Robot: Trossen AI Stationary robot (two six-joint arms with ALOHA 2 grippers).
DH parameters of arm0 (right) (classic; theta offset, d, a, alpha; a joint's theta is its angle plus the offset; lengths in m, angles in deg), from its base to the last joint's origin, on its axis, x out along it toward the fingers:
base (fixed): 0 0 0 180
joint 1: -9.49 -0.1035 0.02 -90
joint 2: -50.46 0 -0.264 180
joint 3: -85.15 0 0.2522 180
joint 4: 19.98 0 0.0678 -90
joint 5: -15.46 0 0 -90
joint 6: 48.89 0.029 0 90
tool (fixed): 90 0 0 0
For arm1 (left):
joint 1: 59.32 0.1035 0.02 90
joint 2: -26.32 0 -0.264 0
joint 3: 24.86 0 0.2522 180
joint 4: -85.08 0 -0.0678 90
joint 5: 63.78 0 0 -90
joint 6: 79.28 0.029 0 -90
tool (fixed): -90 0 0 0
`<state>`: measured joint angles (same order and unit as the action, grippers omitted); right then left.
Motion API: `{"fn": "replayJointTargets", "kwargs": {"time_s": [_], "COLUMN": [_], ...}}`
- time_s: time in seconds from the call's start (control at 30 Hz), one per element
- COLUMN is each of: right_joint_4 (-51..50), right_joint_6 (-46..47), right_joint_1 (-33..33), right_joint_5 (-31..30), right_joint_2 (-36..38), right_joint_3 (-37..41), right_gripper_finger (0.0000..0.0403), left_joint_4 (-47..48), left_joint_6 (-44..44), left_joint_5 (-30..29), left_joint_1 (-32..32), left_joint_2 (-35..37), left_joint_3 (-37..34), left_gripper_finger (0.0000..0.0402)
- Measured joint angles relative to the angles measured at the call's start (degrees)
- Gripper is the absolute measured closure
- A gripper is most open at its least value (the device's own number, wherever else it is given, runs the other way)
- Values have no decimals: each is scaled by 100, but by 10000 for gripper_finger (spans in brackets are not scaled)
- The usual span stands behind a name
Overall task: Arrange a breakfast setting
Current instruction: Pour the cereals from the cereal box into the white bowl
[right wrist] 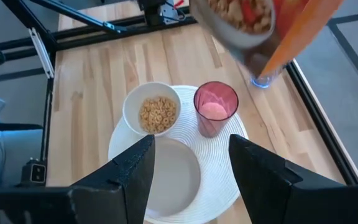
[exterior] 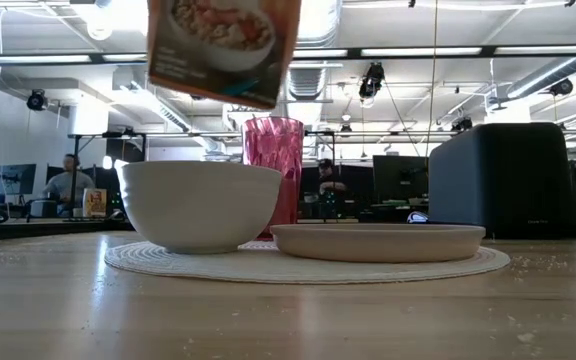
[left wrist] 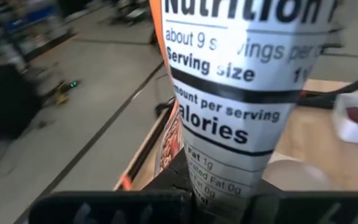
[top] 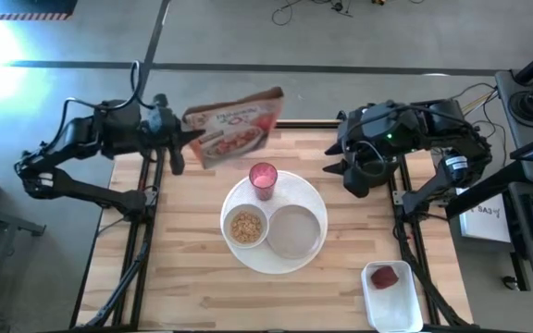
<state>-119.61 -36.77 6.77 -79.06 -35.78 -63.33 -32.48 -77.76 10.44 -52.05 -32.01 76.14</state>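
My left gripper (top: 185,139) is shut on a cereal box (top: 237,129) held in the air over the table's far edge; the box also shows in the low view (exterior: 223,45). Below it a round white ribbed placemat (top: 315,196) carries a white bowl (top: 246,227) of cereal rings, a grey plate (top: 296,231) and a pink tumbler (top: 263,180). My right gripper (right wrist: 191,174) is open and empty, high above the far right part of the table. A small red fruit (top: 389,276) lies in a white tub. The bagel and the spoon are out of view. My left gripper pinches the cereal box between its two fingers at the narrow nutrition-label side (left wrist: 224,182), near the end toward the left arm. The fingers come level from the table's left. The box is lifted clear of the table and tilted, its printed front facing up.
The white rectangular tub (top: 393,296) stands at the near right corner. A dark box-shaped thing (exterior: 503,180) shows at the right in the low view. Bare wood lies left of and in front of the placemat.
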Motion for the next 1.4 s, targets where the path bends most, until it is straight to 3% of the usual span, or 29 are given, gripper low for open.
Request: {"fn": "replayJointTargets", "kwargs": {"time_s": [0.53, 0.8, 1.07, 1.4], "right_joint_4": [-82, -89, -93, -93], "right_joint_6": [-13, -24, -230, -214], "right_joint_1": [0, 0, 0, 0], "right_joint_5": [0, 0, 0, 0], "right_joint_2": [-24, -24, -24, -27], "right_joint_3": [0, 2, 2, 2], "right_gripper_finger": [207, 207, 207, 207], "left_joint_4": [1506, 2037, 2014, 1282], "left_joint_6": [-1016, -2045, -3278, -5152], "left_joint_5": [-2479, -3732, -4918, -5003], "left_joint_1": [0, 0, 0, 0], "left_joint_2": [331, 324, 322, 318], "left_joint_3": [83, -142, -1287, -3209], "left_gripper_finger": [401, 401, 401, 401]}}
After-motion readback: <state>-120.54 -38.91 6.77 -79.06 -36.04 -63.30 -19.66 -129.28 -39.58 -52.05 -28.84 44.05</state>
